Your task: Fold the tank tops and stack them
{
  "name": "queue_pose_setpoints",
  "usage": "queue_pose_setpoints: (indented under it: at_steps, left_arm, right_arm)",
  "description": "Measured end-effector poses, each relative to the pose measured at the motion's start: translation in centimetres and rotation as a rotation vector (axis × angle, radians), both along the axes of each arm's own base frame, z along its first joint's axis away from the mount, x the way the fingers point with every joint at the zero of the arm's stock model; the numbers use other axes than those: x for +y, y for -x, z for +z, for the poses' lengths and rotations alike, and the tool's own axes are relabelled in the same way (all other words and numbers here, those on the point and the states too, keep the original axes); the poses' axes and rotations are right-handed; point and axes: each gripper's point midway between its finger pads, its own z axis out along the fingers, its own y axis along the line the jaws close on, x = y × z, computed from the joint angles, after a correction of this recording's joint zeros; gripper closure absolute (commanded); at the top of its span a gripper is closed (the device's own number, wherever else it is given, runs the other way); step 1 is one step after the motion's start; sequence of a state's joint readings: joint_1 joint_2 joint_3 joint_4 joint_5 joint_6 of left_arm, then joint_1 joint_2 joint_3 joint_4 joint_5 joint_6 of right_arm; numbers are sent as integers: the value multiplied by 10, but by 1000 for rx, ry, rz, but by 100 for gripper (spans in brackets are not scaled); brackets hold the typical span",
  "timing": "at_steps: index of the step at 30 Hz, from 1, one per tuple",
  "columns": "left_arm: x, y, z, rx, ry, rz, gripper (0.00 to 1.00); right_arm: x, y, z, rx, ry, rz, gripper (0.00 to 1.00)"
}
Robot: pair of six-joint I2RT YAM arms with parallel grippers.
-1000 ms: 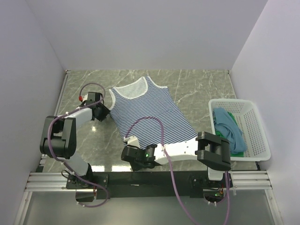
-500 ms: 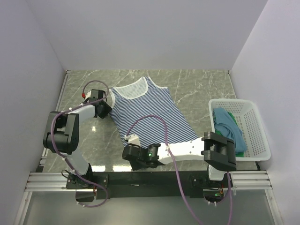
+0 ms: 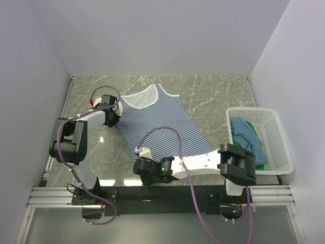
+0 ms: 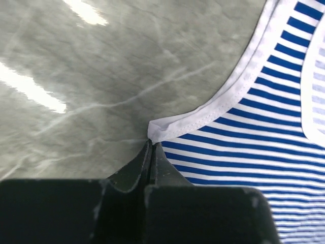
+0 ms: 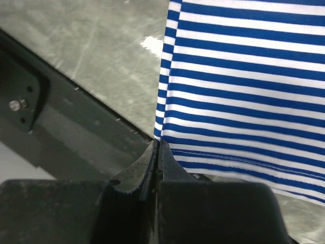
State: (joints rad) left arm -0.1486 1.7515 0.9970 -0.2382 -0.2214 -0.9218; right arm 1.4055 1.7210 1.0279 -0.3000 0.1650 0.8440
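The navy-and-white striped tank top (image 3: 160, 122) lies spread on the marble table, neckline at the far side. My left gripper (image 3: 115, 116) is shut on its left armhole edge; the left wrist view shows the white trim (image 4: 167, 126) pinched at the closed jaw tips (image 4: 151, 144). My right gripper (image 3: 139, 163) is shut on the near left hem corner; the right wrist view shows the striped hem (image 5: 228, 101) held at the closed tips (image 5: 157, 142). The teal-blue top (image 3: 247, 137) and a bit of the green top (image 3: 259, 165) lie in the basket.
A white mesh basket (image 3: 277, 133) stands at the right edge of the table. Grey walls close in the left, far and right sides. The black arm rail (image 3: 162, 193) runs along the near edge.
The left gripper has moved a little farther away and to the right and shut on the armhole edge. The right arm has shifted slightly with the hem corner. The striped top has turned a little.
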Motion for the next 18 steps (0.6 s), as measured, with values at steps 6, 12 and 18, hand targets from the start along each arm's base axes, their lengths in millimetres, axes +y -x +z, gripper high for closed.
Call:
queue_pose_setpoints:
  at_steps: [6, 12, 18]
  left_arm:
    - [19, 6, 9, 47, -89, 51, 99]
    - [26, -2, 33, 35, -127, 68, 99]
    - [15, -11, 52, 8, -122, 39, 99]
  right_arm:
    - [33, 18, 18, 39, -82, 63, 100]
    - [54, 20, 38, 48, -165, 84, 100]
    - [29, 6, 41, 44, -182, 33, 100]
